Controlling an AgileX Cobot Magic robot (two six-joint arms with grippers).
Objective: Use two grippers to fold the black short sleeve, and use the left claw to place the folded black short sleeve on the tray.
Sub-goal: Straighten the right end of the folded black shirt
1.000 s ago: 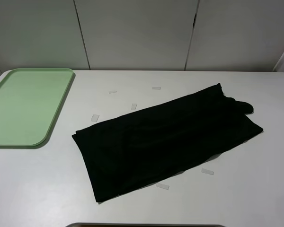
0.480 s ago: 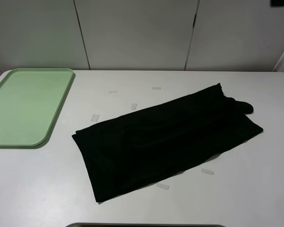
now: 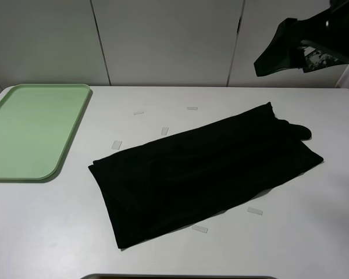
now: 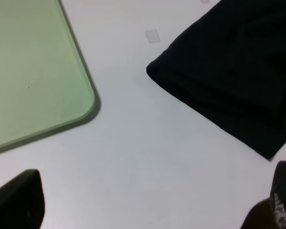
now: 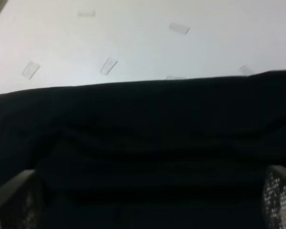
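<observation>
one black short sleeve (image 3: 203, 174), one tray (image 3: 29, 131), six small tape strips (image 3: 199, 229) on the bench (image 3: 46, 232), and one robot arm (image 3: 331, 35) in shot.

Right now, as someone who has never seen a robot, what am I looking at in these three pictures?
It is a two-armed robot at a white table. One picture looks down from a camera mounted high; the other two come from cameras on its wrists. A black T-shirt lies flat near a pale green tray, not touching it, with small clear tabs around it. Only the right arm shows from above. The left pincer and right pincer are both open and hold nothing.
</observation>
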